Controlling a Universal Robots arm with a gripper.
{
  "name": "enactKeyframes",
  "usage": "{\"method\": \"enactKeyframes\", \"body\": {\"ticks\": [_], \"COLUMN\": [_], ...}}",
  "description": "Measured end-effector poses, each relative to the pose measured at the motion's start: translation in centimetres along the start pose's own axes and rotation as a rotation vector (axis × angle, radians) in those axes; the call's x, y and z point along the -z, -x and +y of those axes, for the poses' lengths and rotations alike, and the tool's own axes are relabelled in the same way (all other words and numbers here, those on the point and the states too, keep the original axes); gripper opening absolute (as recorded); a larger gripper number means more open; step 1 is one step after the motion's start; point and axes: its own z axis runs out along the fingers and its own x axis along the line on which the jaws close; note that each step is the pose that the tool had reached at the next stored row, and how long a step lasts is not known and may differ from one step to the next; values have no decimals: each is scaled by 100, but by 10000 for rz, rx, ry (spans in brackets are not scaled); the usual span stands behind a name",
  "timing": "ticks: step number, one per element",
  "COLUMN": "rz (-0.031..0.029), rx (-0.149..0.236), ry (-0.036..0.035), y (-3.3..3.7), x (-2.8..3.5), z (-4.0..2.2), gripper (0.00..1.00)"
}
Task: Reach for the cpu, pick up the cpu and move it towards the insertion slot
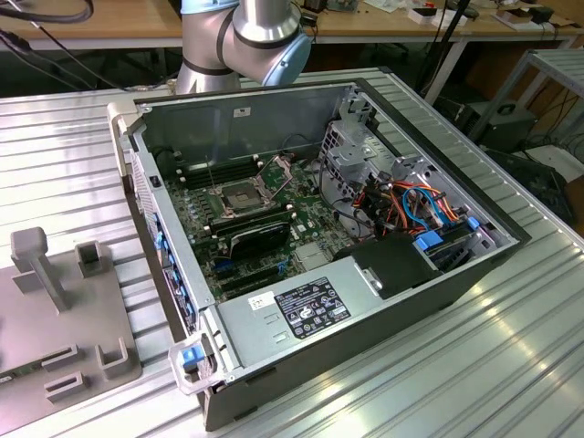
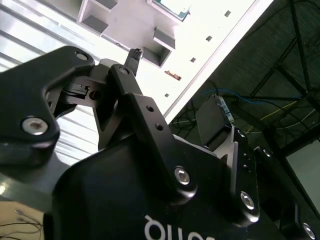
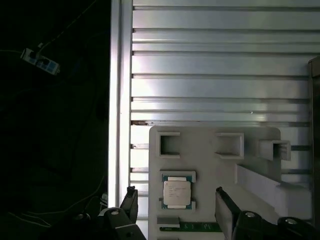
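Observation:
The cpu (image 3: 177, 193), a small silver square with a green rim, lies flat in a recess of the grey fixture plate (image 3: 210, 137). In the first wrist view my gripper (image 3: 177, 207) hangs above it, open. One of its dark fingers (image 3: 131, 202) stands on each side of the chip, and neither touches it. The second wrist view shows one fingertip (image 2: 134, 56) in front of the same plate (image 2: 125, 20). The insertion slot (image 1: 239, 194), a silver-framed square socket with a dark centre, sits on the motherboard inside the open computer case (image 1: 274, 109). The arm (image 1: 242, 36) rises behind the case.
The fixture plate (image 1: 55, 310) carries upright posts and blocks at the exterior view's left. Inside the case are a black finned block (image 1: 260, 235), long memory slots, coloured cables (image 1: 415, 205) and a power supply (image 1: 292, 310). The ribbed metal table (image 3: 220, 60) ends at an edge (image 3: 115, 100).

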Motion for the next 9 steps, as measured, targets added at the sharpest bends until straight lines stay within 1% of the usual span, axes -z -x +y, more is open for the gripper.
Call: {"method": "enactKeyframes", "body": {"ticks": [5, 8, 9], "rz": [-1, 0, 0], "rx": [7, 9, 9], "ry": [1, 1, 0], "y": [-1, -3, -4], "x": [-98, -197, -215], "z": [-15, -30, -32], "gripper": [72, 72, 72]}}
